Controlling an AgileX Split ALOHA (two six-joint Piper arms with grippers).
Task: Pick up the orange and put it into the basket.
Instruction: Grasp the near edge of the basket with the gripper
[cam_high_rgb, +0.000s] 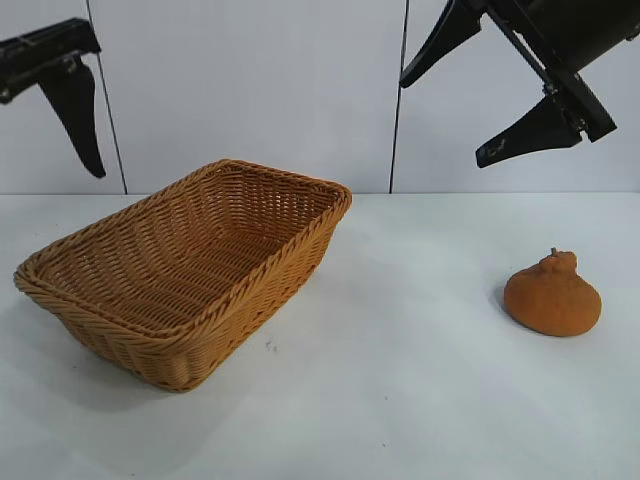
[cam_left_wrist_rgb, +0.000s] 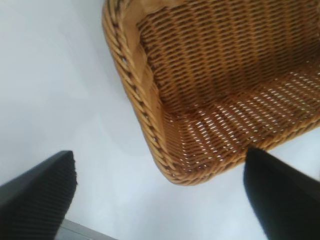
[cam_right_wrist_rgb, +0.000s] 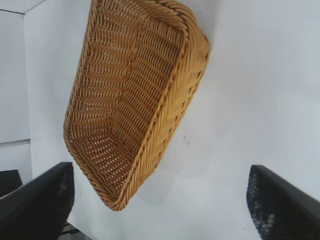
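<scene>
Nearest the lens, the empty basket (cam_high_rgb: 190, 270) is set below the wide-spread left gripper (cam_high_rgb: 60, 95), while the orange (cam_high_rgb: 552, 295) is left untouched on the table (cam_high_rgb: 400, 400) off to the side of the equally wide right gripper (cam_high_rgb: 465, 100), not yet poised for the pickup.

The left gripper (cam_left_wrist_rgb: 160, 200) hung with its fingers (cam_left_wrist_rgb: 35, 195) spread wide. The basket (cam_left_wrist_rgb: 150, 100) corner lay between and beyond them, on the white table (cam_left_wrist_rgb: 55, 80).

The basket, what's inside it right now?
Nothing shows inside the basket; its woven floor and inner walls look bare. The near wall hides a strip of floor in the exterior view. The orange sits apart on the table.
</scene>
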